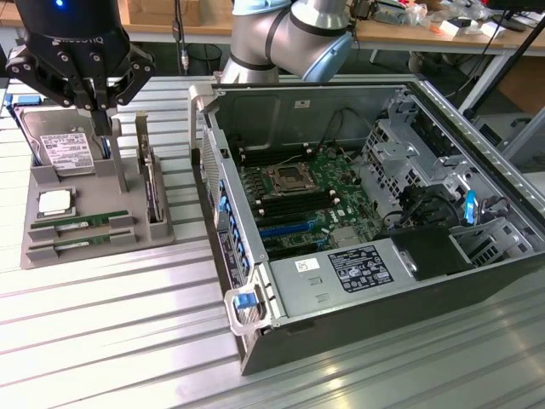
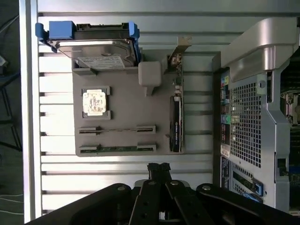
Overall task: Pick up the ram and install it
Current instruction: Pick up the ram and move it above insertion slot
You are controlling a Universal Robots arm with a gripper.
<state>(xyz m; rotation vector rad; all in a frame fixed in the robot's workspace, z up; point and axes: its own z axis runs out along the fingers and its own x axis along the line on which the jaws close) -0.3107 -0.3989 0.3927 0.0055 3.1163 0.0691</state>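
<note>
Two thin green ram sticks (image 1: 81,223) (image 1: 78,242) lie on edge in the slots of a grey holder (image 1: 102,251) on the exterior view's left. In the wrist view one ram stick (image 2: 117,149) shows green in the holder's (image 2: 126,108) outer slot. My black gripper (image 1: 103,118) hangs above the back of the holder, near the hard drive (image 1: 64,149), with its fingers shut and nothing between them. In the wrist view the gripper (image 2: 159,168) is apart from the ram. The open computer case (image 1: 255,332) shows its motherboard (image 1: 298,192) with long memory slots beside the processor socket.
The holder also carries a square silver processor (image 1: 54,203) and a dark expansion card (image 1: 152,183) standing upright. The case's raised wall (image 1: 223,213) and blue latch (image 1: 244,300) face the holder. Everything rests on a ribbed metal table (image 1: 111,332).
</note>
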